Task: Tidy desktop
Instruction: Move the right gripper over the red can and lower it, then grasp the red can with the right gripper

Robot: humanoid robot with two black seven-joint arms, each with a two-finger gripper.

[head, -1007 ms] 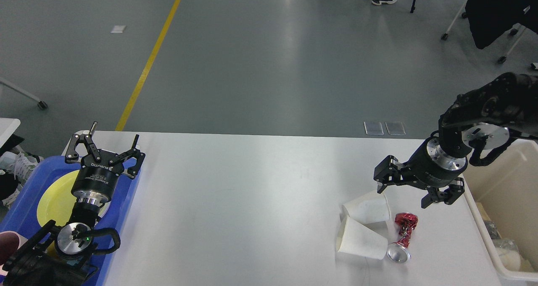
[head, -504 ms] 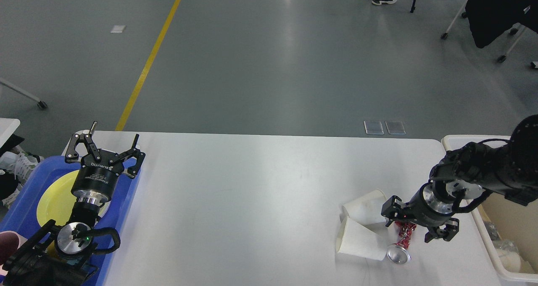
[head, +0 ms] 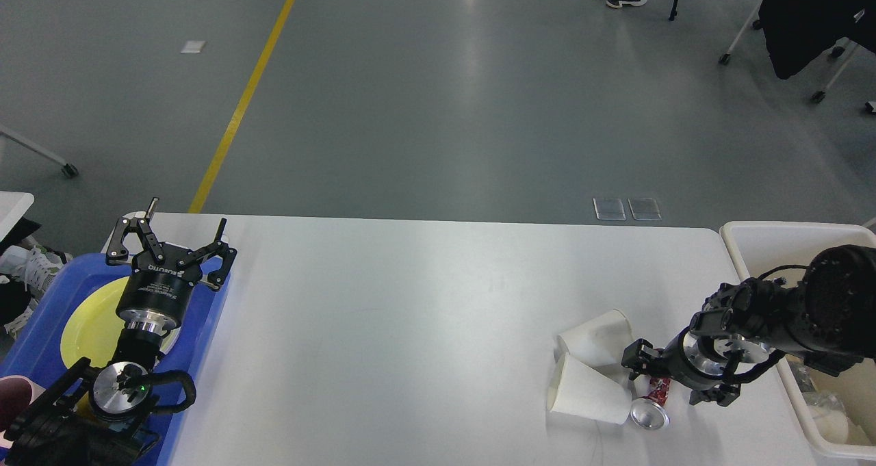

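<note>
The white desktop (head: 410, 329) carries litter at its right front: two tipped white paper cups (head: 594, 343) (head: 585, 392) and a crushed red can (head: 650, 411) with its silver end facing me. My right gripper (head: 669, 380) is down at the table, open, with its fingers on either side of the can's red body, and its wrist hides much of the can. My left gripper (head: 174, 237) stands open with nothing in it, above the blue tray (head: 205, 322) at the left edge.
A yellow plate (head: 85, 326) lies in the blue tray under my left arm. A cream plastic bin (head: 753, 237) holding some trash stands off the desktop's right end, just behind my right arm. Office chairs and a person's feet are on the far floor.
My right arm has swung down and toward me, from above the cups to table level over the red can. The left arm, cups and can have not moved.
</note>
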